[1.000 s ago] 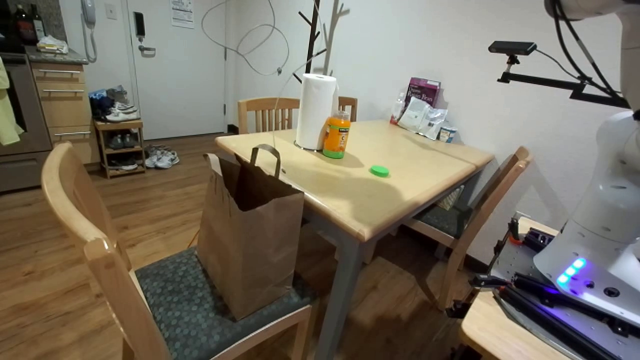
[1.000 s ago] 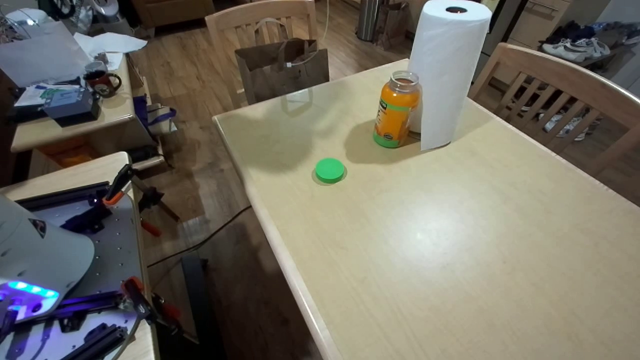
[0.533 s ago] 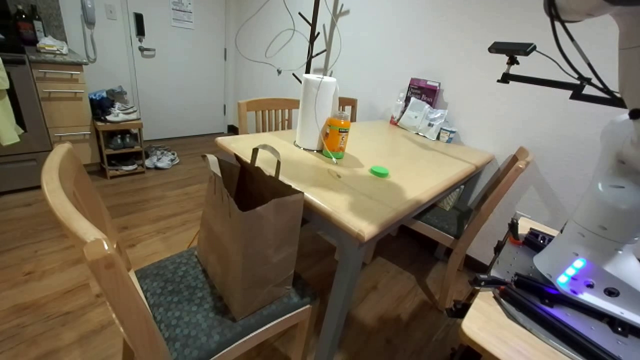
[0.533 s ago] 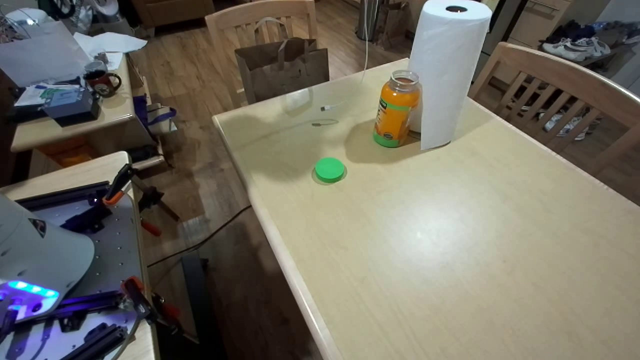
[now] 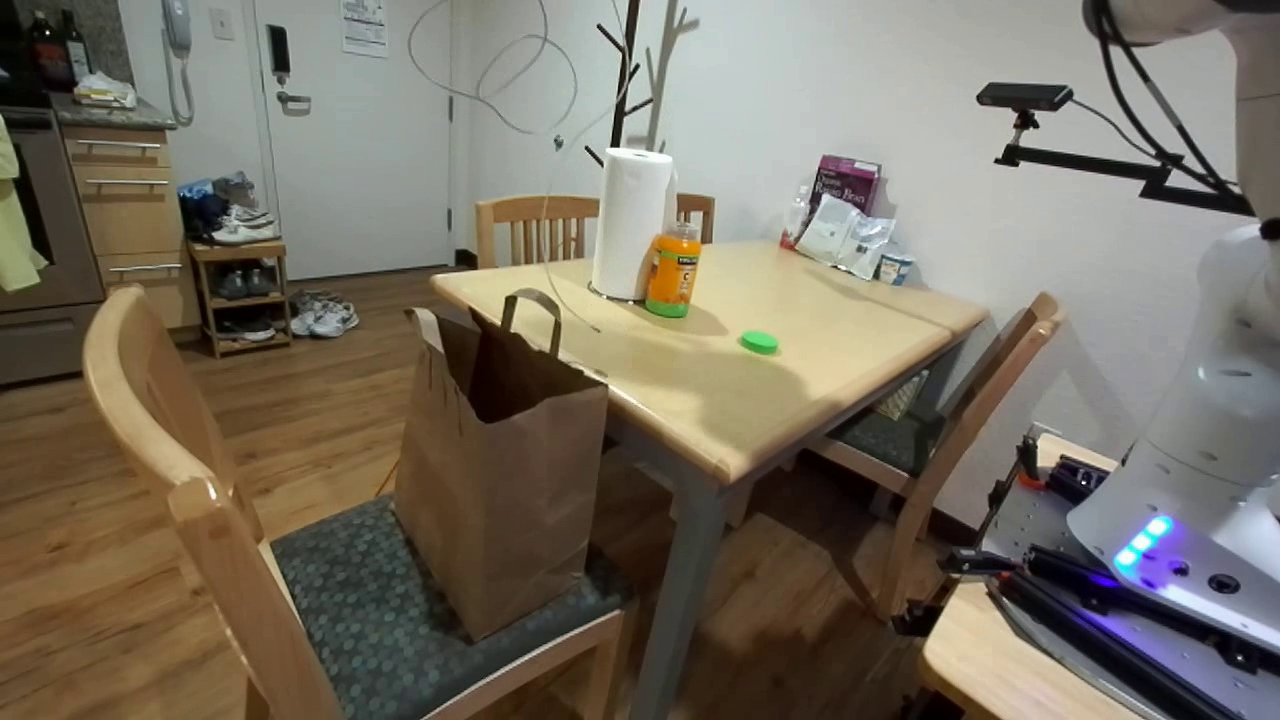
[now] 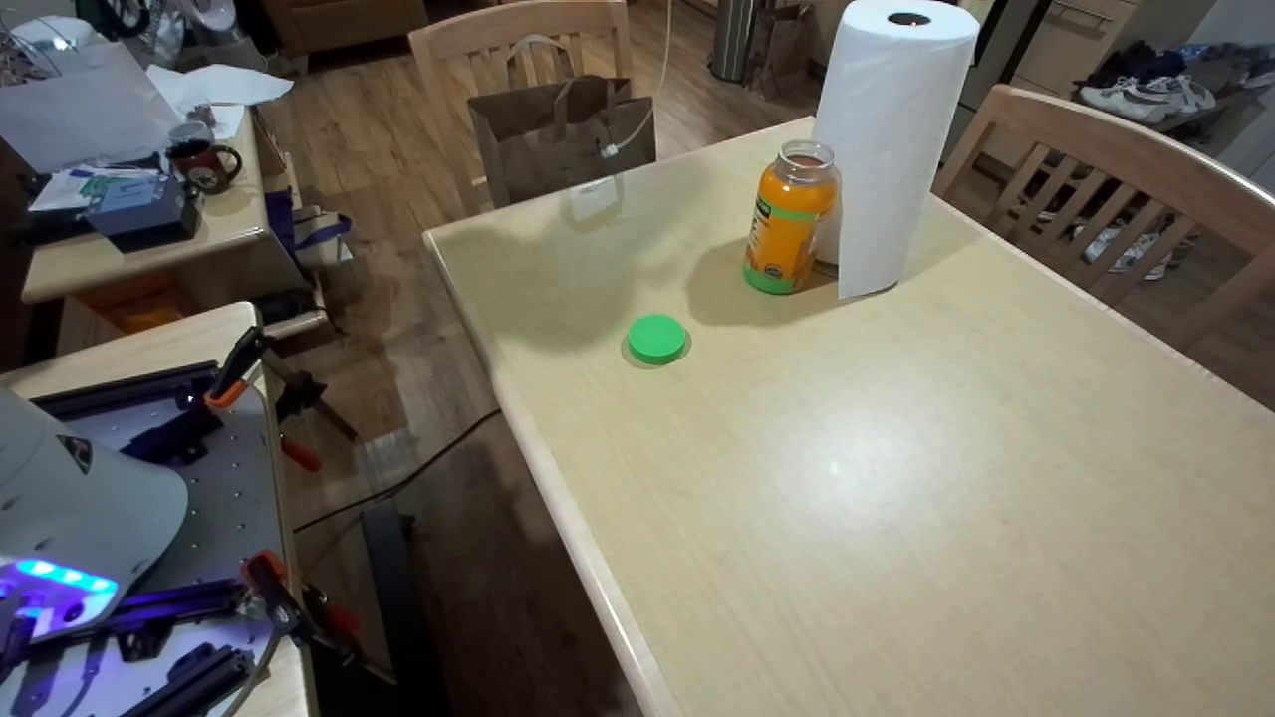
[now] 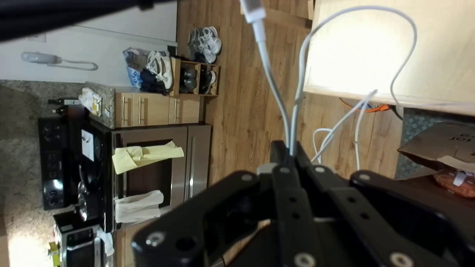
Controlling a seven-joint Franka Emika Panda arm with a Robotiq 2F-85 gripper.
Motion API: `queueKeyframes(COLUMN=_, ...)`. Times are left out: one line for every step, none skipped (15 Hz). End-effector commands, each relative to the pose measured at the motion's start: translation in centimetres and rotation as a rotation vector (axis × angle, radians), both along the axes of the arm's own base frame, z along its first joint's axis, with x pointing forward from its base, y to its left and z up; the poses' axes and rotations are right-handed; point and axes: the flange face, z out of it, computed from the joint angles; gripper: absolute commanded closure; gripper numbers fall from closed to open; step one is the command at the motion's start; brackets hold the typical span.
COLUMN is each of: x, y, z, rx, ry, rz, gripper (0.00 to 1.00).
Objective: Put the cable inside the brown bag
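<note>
The thin white cable hangs in loops in an exterior view (image 5: pixel 558 143), with a lower strand dangling near the table's edge by the bag. In an exterior view its plug (image 6: pixel 610 150) shows in front of the bag, in the air. The brown paper bag (image 5: pixel 500 490) stands upright and open on a chair; it also shows behind the table (image 6: pixel 558 149) and at the right of the wrist view (image 7: pixel 438 142). My gripper (image 7: pixel 291 152) is shut on the cable (image 7: pixel 272 81), pinching two strands at its fingertips. The gripper is outside both exterior views.
The table (image 5: pixel 840 320) holds a paper towel roll (image 5: pixel 632 225), an orange jar (image 5: pixel 674 272), a green lid (image 5: pixel 759 343) and food packages (image 5: pixel 845 235) by the wall. The bag's chair (image 5: pixel 340 600) stands against the table's side. A coat stand (image 5: pixel 625 75) rises behind.
The cable swung over the table toward the jar half a second ago and has swung back toward the bag now. The arm has shifted only slightly. Bag and table objects are unmoved.
</note>
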Motion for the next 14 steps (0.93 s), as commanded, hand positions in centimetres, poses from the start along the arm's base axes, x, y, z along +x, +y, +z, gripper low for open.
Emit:
queueKeyframes(x=-1.6, y=2.8, z=2.5, rx=-0.081, ry=-0.078, rz=0.063, gripper=0.99)
queueKeyframes(x=-2.1, y=3.7, z=3.0, rx=-0.095, ry=-0.101, rz=0.081, gripper=0.99)
queueKeyframes(x=-2.7, y=4.7, z=3.5, rx=-0.115, ry=-0.122, rz=0.1, gripper=0.99)
queueKeyframes(x=-3.2, y=5.6, z=3.7, rx=-0.135, ry=-0.139, rz=0.116, gripper=0.99)
queueKeyframes(x=-3.7, y=6.5, z=3.8, rx=-0.15, ry=-0.149, rz=0.13, gripper=0.99)
queueKeyframes(x=-4.0, y=7.3, z=3.9, rx=-0.163, ry=-0.163, rz=0.143, gripper=0.99)
queueKeyframes(x=-4.4, y=8.1, z=3.9, rx=-0.171, ry=-0.175, rz=0.159, gripper=0.99)
queueKeyframes(x=-4.7, y=8.9, z=3.7, rx=-0.181, ry=-0.18, rz=0.174, gripper=0.99)
queueKeyframes(x=-4.9, y=9.7, z=3.5, rx=-0.19, ry=-0.182, rz=0.192, gripper=0.99)
queueKeyframes(x=-5.1, y=10.5, z=3.0, rx=-0.199, ry=-0.181, rz=0.211, gripper=0.99)
queueKeyframes(x=-5.3, y=11.2, z=2.7, rx=-0.208, ry=-0.182, rz=0.227, gripper=0.99)
queueKeyframes(x=-5.6, y=12.1, z=2.3, rx=-0.216, ry=-0.18, rz=0.245, gripper=0.99)
queueKeyframes(x=-5.8, y=12.8, z=2.0, rx=-0.224, ry=-0.18, rz=0.261, gripper=0.99)
queueKeyframes(x=-6.1, y=13.5, z=1.8, rx=-0.229, ry=-0.183, rz=0.277, gripper=0.99)
